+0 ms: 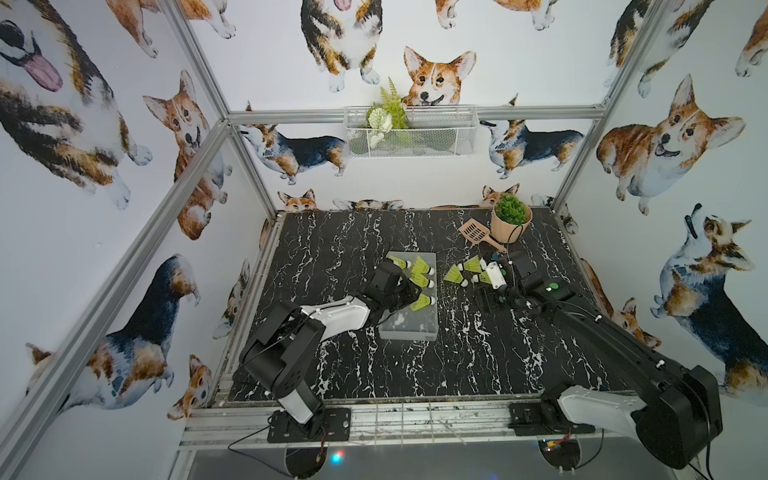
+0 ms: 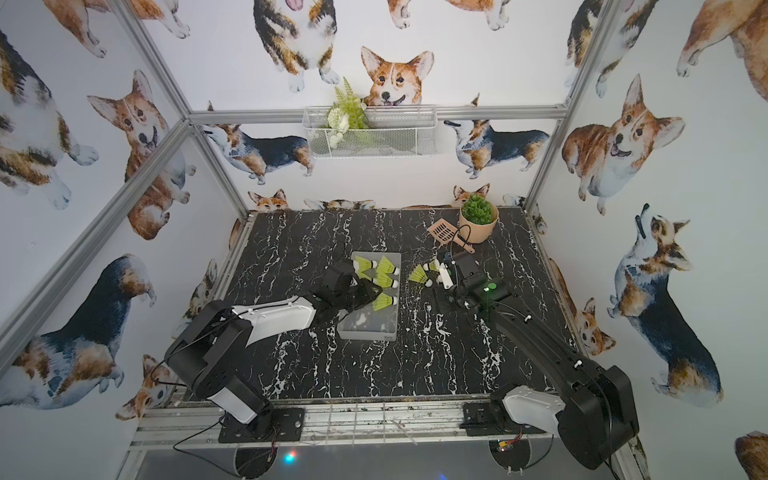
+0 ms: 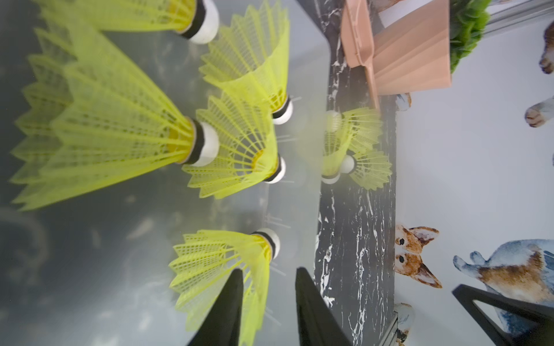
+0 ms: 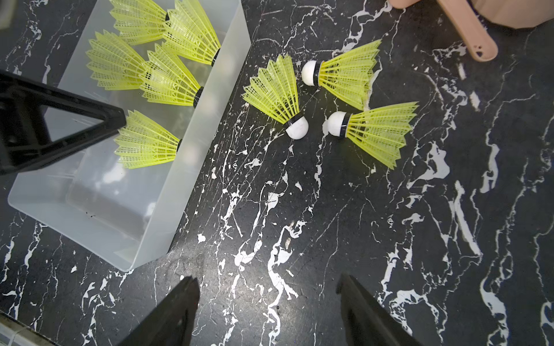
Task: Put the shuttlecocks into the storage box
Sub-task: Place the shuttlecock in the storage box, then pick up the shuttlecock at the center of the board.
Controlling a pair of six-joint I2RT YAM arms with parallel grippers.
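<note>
The storage box (image 4: 99, 227) is a frosted clear bin on the black marble table. Several neon yellow shuttlecocks lie in its far half (image 1: 422, 281). My left gripper (image 3: 269, 274) hangs over the box, jaws apart. The nearest shuttlecock (image 3: 215, 257) lies on the box floor with its skirt edge between the fingers, not pinched. Three more shuttlecocks (image 4: 277, 90) (image 4: 344, 73) (image 4: 374, 131) lie on the table to the right of the box. My right gripper (image 4: 268, 280) stands open above bare table just short of them, holding nothing.
A pink scoop (image 1: 478, 232) and a potted green plant (image 1: 510, 218) stand at the back right, just beyond the loose shuttlecocks. A white wire basket (image 1: 440, 141) with fake greenery hangs on the back wall. Metal frame posts edge the table.
</note>
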